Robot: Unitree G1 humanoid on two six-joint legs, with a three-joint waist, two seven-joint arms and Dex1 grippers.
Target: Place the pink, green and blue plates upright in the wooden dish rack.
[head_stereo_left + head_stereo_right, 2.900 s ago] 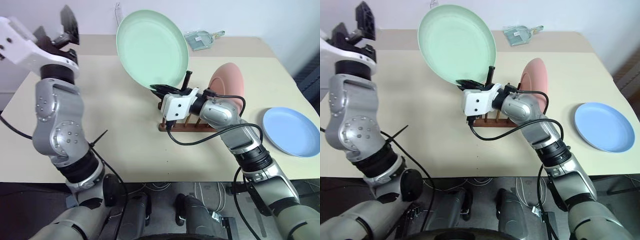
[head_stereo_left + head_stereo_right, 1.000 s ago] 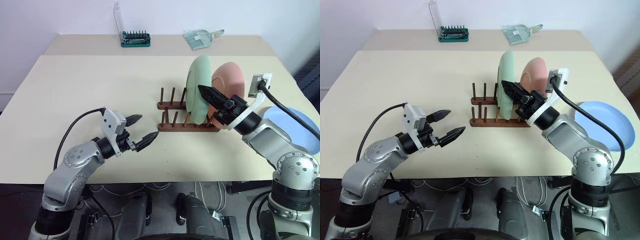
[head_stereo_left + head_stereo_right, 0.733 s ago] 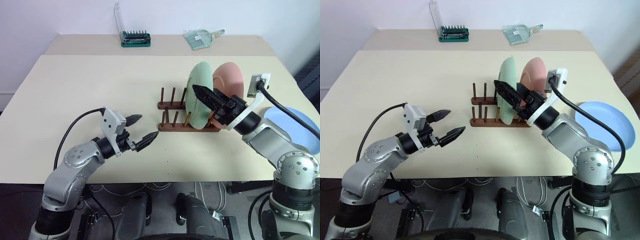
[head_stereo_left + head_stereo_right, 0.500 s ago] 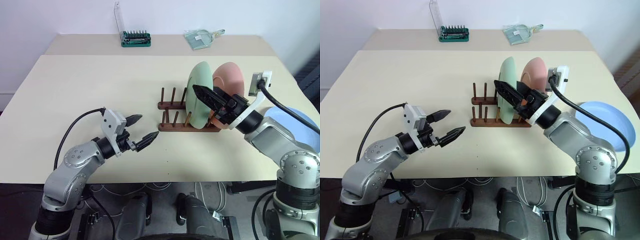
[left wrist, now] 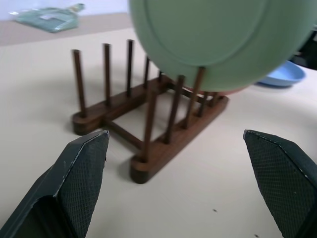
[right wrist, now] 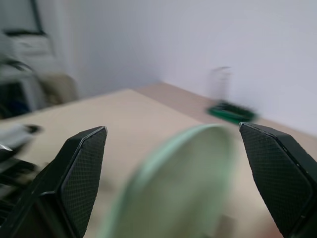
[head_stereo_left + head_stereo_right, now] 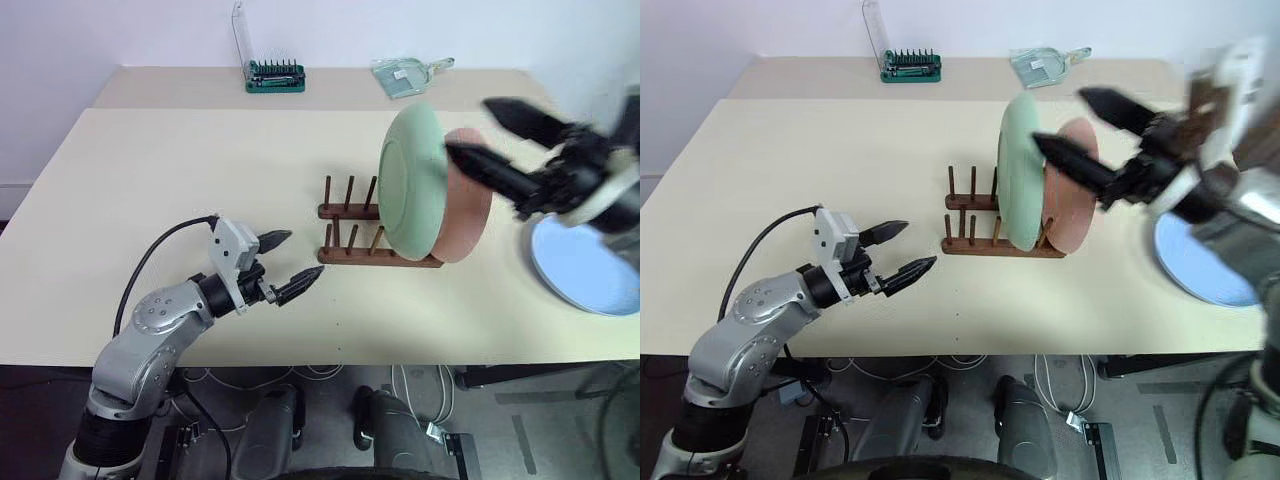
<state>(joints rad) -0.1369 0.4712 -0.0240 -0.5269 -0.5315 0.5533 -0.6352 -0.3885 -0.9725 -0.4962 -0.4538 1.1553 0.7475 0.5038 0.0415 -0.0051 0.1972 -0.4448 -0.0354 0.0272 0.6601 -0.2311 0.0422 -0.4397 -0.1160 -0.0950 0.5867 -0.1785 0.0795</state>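
Leftmost, the left gripper (image 7: 283, 264) is being held low over the table (image 7: 150, 170), its two black fingers spread wide with nothing between them, pointing toward the wooden dish rack (image 7: 350, 225), which is standing near it but clear of its tips. In the left wrist view the rack's pegs are seen straight ahead between the parted fingers. Further right, the green plate (image 7: 412, 183) is being kept upright between the rack's pegs, and the pink plate (image 7: 470, 205) is standing upright just behind it, on the side away from the left gripper. Beyond these, the right gripper (image 7: 485, 137) is being carried above the table, blurred, its fingers set wide apart and holding nothing; it is raised clear of the green plate's rim, beside and above both racked plates. Farthest right, the blue plate (image 7: 585, 270) is lying flat on the table, below the right gripper and apart from the rack.
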